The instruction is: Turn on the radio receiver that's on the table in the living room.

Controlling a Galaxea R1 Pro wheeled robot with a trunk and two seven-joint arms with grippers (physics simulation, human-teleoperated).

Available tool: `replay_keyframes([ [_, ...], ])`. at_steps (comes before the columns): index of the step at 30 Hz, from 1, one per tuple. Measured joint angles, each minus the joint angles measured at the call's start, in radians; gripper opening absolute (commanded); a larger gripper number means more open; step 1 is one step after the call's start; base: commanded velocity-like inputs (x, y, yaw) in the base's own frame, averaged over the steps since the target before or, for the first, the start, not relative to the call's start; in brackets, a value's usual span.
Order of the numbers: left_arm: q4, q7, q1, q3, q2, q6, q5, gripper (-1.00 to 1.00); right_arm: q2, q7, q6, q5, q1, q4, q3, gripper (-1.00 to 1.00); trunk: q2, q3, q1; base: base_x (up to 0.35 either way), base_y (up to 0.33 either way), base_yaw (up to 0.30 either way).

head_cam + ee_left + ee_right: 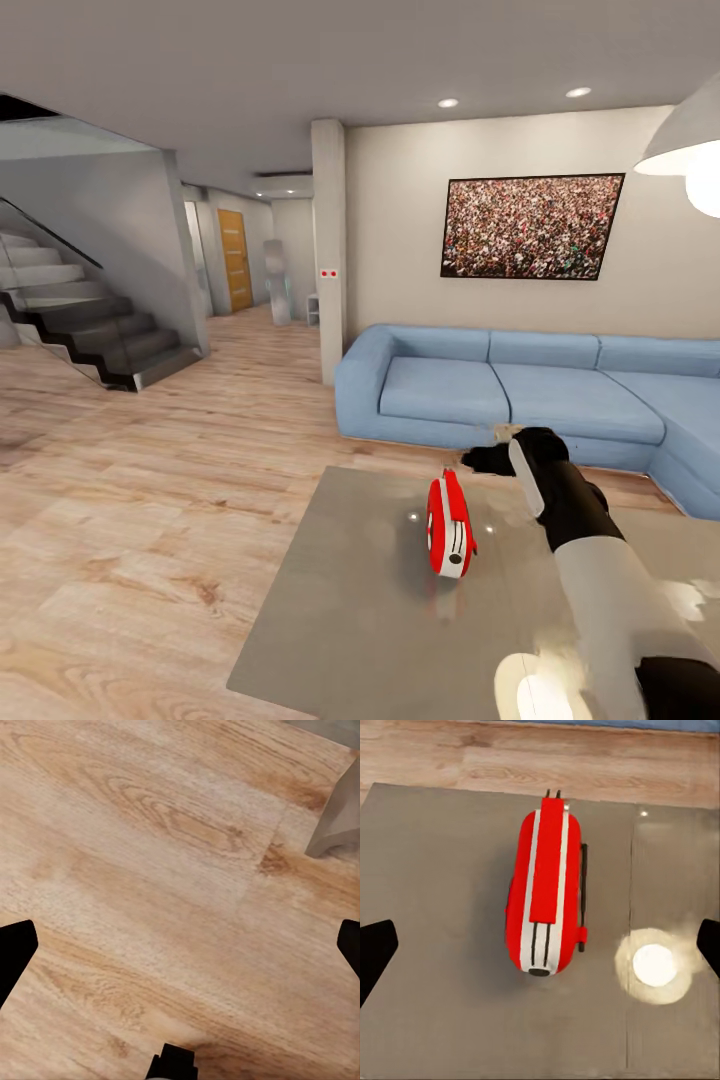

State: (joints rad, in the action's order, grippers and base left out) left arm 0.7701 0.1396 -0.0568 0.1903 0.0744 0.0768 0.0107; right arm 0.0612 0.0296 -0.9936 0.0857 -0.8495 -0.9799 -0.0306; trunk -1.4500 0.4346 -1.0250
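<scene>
Blue sofa (530, 390) under a crowd photo (530, 227) — stairs (85, 325) far left.

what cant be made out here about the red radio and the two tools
- Small red radio with white band: head view shows it edge-on, right wrist view from above, so its dial face is hidden.
- Right tool: small, dark and blurred in head view; finger spread unreadable there.
- Left tool: its fingertips are cut by the left wrist frame edges over the wood plank floor.
</scene>
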Motion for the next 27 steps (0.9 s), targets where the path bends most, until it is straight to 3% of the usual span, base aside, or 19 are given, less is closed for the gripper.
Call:
replay_keyframes([
  [1,0.000,0.000,0.000,0.000,0.000,0.000,0.000,1.00,0.012,0.014,0.001,0.001,-0.003,0.007,-0.027,1.00,0.000,0.000,0.000,0.000,0.000,0.000],
  [3,0.000,0.000,0.000,0.000,-0.001,0.000,0.000,1.00,0.029,0.019,0.002,0.005,-0.006,0.013,-0.042,1.00,0.000,0.000,0.000,0.000,0.000,0.000],
  [8,0.000,0.000,0.000,0.000,0.001,-0.003,0.000,1.00,0.049,0.018,0.003,0.011,-0.008,0.019,-0.055,1.00,0.000,0.000,0.000,0.000,0.000,0.000],
  [13,-0.001,0.000,0.000,0.000,0.000,-0.022,0.000,1.00,0.048,-0.026,0.002,0.011,-0.008,0.018,-0.049,1.00,0.000,0.000,0.000,0.000,0.000,0.000],
  [20,-0.002,0.000,0.000,0.000,0.001,-0.025,0.000,1.00,0.049,-0.067,0.002,0.009,-0.022,0.046,-0.002,1.00,0.000,0.000,0.000,0.000,0.000,0.000],
  [23,-0.002,0.000,0.000,0.000,0.001,-0.025,0.000,1.00,0.049,-0.069,0.003,0.008,-0.071,0.136,0.001,1.00,0.000,0.000,0.000,0.000,0.000,0.000],
  [24,-0.002,0.000,0.000,0.000,0.001,-0.025,0.000,1.00,0.049,-0.071,0.004,0.007,-0.100,0.208,0.002,1.00,0.000,0.000,0.000,0.000,0.000,0.000],
  [27,-0.002,0.000,0.000,0.000,0.001,-0.025,0.000,1.00,0.049,-0.072,0.004,0.006,-0.112,0.237,0.003,1.00,0.000,0.000,0.000,0.000,0.000,0.000],
])
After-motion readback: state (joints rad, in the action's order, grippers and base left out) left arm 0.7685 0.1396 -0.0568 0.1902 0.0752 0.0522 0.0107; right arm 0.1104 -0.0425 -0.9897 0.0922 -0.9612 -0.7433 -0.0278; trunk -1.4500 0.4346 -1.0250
